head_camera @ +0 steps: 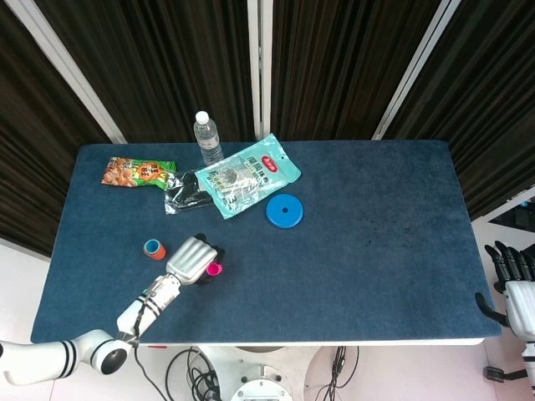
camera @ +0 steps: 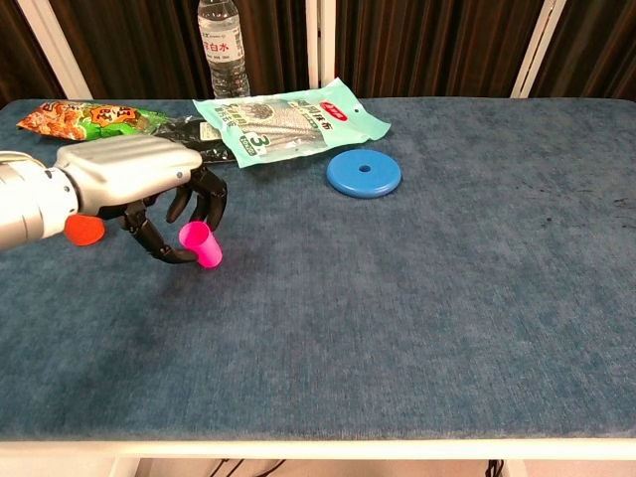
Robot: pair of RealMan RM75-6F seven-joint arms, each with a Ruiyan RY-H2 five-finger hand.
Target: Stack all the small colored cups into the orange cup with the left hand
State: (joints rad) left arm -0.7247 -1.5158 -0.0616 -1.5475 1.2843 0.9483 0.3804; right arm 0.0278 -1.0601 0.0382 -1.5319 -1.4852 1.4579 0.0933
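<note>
A small pink cup (camera: 201,244) leans tilted in my left hand (camera: 139,179), pinched between the thumb below and the dark fingers (camera: 207,199) above. From the head view the pink cup (head_camera: 215,269) peeks out at the right side of the left hand (head_camera: 191,260). The orange cup (head_camera: 154,249), with a blue cup inside it, stands just left of that hand; in the chest view only a part of the orange cup (camera: 84,231) shows behind the wrist. My right hand (head_camera: 512,266) hangs off the table's right edge, holding nothing.
A blue disc (camera: 364,173) lies mid-table. At the back left are a teal bag of cleaning cloths, a black packet (head_camera: 185,197), an orange-green snack bag (camera: 89,120) and a water bottle (camera: 222,35). The blue table cloth (camera: 447,298) stretches to the right.
</note>
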